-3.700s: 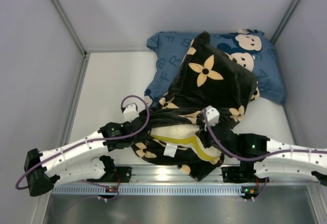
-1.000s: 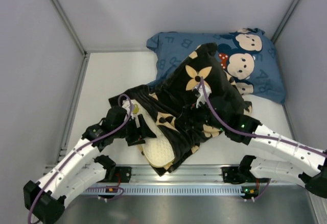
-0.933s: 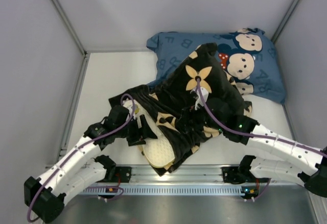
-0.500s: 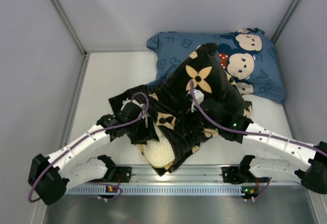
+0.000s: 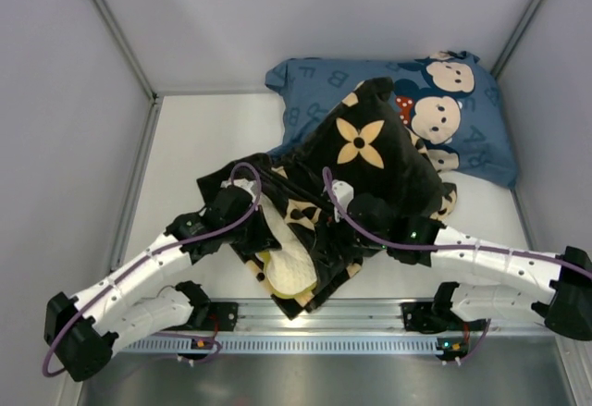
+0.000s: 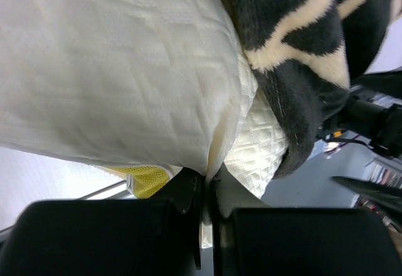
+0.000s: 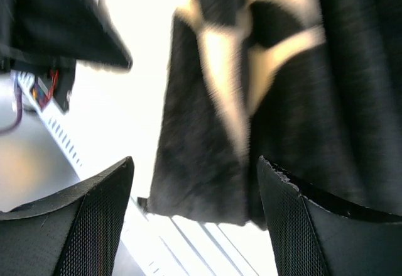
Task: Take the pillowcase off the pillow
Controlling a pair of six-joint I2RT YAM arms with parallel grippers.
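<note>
Roughly halfway: you are pinching a fold of the pillow (image 6: 125, 81) with the left pincer (image 6: 206, 187), its near end lying bare by the desk (image 5: 194, 147) edge. Meanwhile the pillowcase (image 5: 370, 156) is covering the far end. Your right pincer (image 7: 195, 163) is gaping, gripping nothing; stripping remains.

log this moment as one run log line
left end effector: shut on pillow | right end effector: open, facing pillowcase | pillow: partly out, near end bare

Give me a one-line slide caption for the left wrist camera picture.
Left gripper pinching a fold of the quilted cream pillow, with the black pillowcase bunched at its right.
</note>
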